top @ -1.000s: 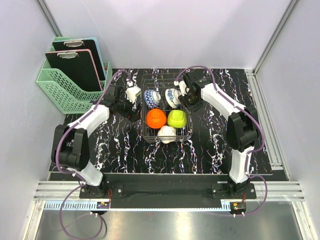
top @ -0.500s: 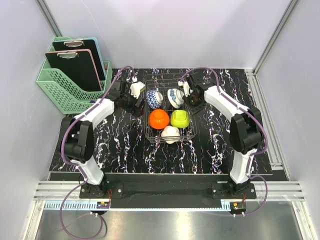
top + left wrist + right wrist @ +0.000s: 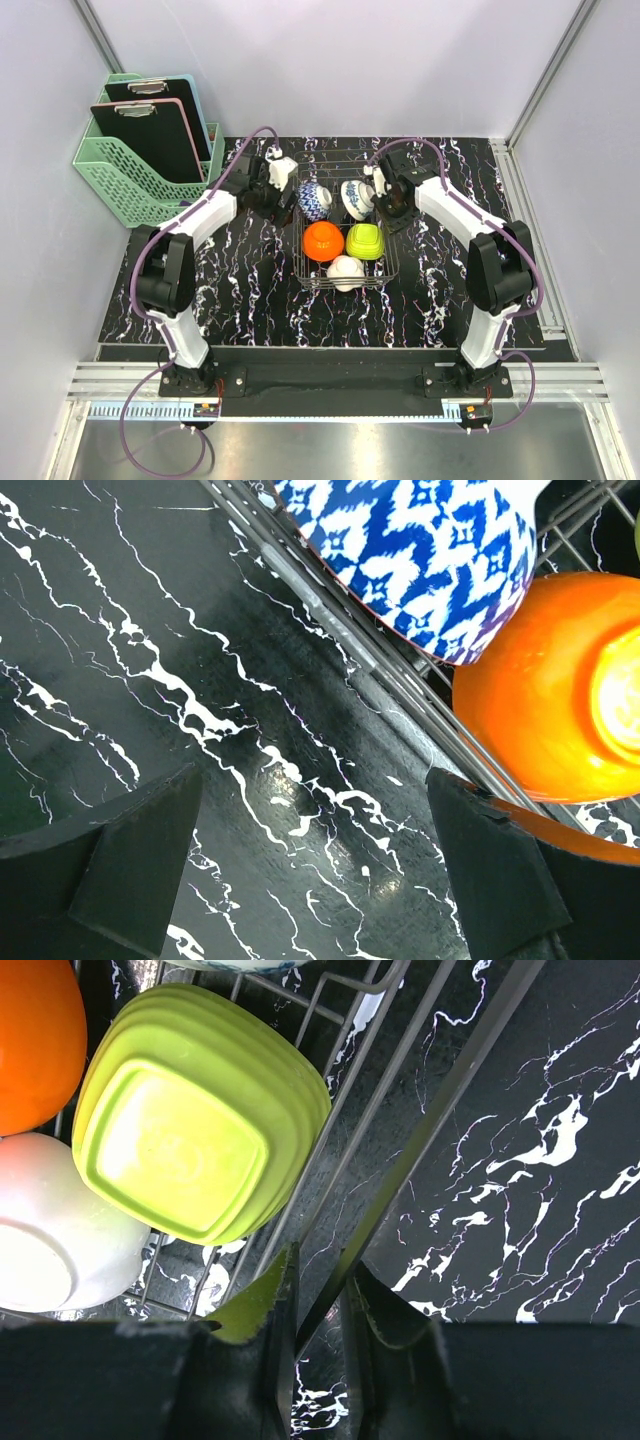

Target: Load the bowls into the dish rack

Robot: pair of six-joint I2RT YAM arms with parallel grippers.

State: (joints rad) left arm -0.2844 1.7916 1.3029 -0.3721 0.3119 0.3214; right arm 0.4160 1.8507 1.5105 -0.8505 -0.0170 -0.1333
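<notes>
Rightward slid the dish rack (image 3: 458, 1082), right gripper (image 3: 320, 1280) clenched on its rim. Left gripper (image 3: 315, 830) gapes, released, beside it.

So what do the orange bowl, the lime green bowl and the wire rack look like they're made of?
Orange bowl: smooth, glossy, with a bright glare spot; likely glazed ceramic, possibly hard plastic. Lime green bowl: softer satin sheen and stepped moulded ridges; probably plastic or melamine. Dish rack: thin dark wire with faint sheen; looks like coated metal.
</notes>
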